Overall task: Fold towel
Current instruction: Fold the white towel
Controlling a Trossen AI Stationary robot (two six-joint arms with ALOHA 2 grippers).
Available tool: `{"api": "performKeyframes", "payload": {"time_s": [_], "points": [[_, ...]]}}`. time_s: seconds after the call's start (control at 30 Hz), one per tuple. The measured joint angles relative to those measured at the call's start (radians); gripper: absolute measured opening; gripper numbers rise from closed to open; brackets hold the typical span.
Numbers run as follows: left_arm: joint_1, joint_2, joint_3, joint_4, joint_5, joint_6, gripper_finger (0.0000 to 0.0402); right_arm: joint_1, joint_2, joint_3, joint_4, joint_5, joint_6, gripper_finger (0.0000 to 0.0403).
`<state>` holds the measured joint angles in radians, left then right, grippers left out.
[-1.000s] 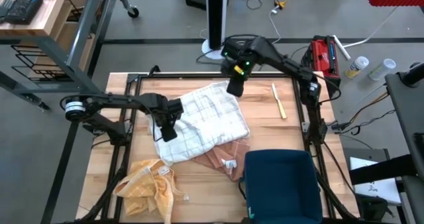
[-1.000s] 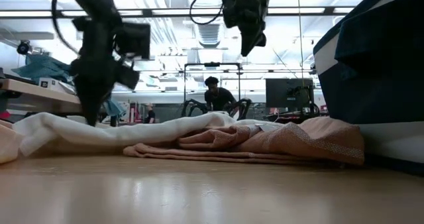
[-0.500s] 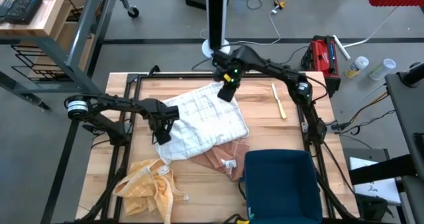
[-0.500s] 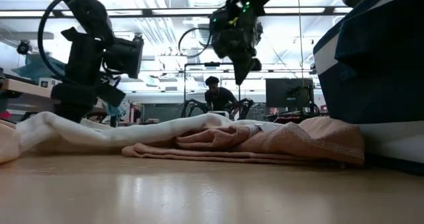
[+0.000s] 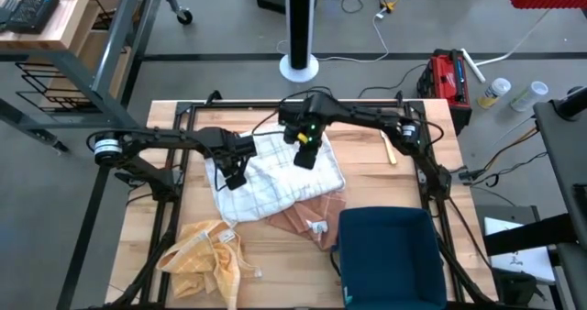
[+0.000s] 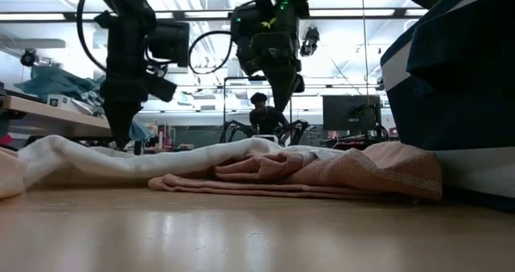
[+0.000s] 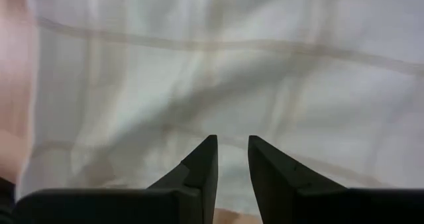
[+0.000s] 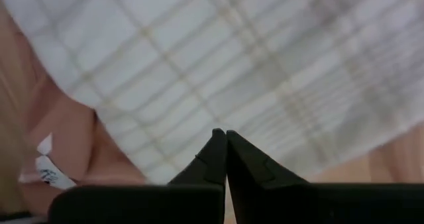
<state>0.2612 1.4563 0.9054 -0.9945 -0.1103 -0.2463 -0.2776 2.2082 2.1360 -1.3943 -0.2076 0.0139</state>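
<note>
**Right arm swung in over the towel**

The left gripper [image 5: 235, 176] hung over the left edge of the white checked towel [image 5: 275, 177] near the table's [image 5: 404, 177] middle, fingers slightly parted, grasping nothing. The right gripper [image 5: 304, 156], clenched empty, had moved from the towel's far corner to above its middle. A pink cloth [image 5: 307, 216] lay beneath.

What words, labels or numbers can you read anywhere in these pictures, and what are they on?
None can be read.
White tag on the pink cloth: has dark marks, too blurred to read.
Red case beside the table: no legible lettering.
White checked towel: only woven lines, no print.
</note>
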Motion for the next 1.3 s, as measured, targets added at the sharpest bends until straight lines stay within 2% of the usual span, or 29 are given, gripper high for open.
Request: {"api": "performKeyframes", "payload": {"time_s": [0.07, 0.33, 0.67, 0.8, 1.1, 1.2, 1.3], "points": [[-0.007, 0.0, 0.006, 0.004, 0.023, 0.0, 0.0074, 0.028, 0.0, -0.018, 0.029, 0.019, 0.018, 0.0], [-0.014, 0.036, -0.057, 0.062, 0.125, 0.001, 0.0074, 0.127, 0.001, -0.112, 0.12, 0.21, 0.098, 0.0], [-0.013, 0.122, -0.121, 0.134, 0.119, 0.001, 0.0071, 0.18, 0.002, -0.28, 0.335, 0.232, 0.198, 0.0], [-0.013, 0.143, -0.1, 0.121, 0.086, 0.002, 0.0062, 0.174, 0.003, -0.337, 0.357, 0.233, 0.234, 0.0], [0.003, 0.148, 0.008, 0.131, -0.093, 0.106, 0.0033, 0.147, 0.003, -0.394, 0.352, 0.235, 0.318, 0.0], [0.005, 0.146, 0.057, 0.055, -0.135, 0.107, 0.0026, 0.14, -0.002, -0.395, 0.353, 0.242, 0.329, 0.0], [-0.001, 0.141, 0.096, -0.069, -0.11, 0.082, 0.0021, 0.14, -0.027, -0.391, 0.348, 0.283, 0.341, 0.0]]}}
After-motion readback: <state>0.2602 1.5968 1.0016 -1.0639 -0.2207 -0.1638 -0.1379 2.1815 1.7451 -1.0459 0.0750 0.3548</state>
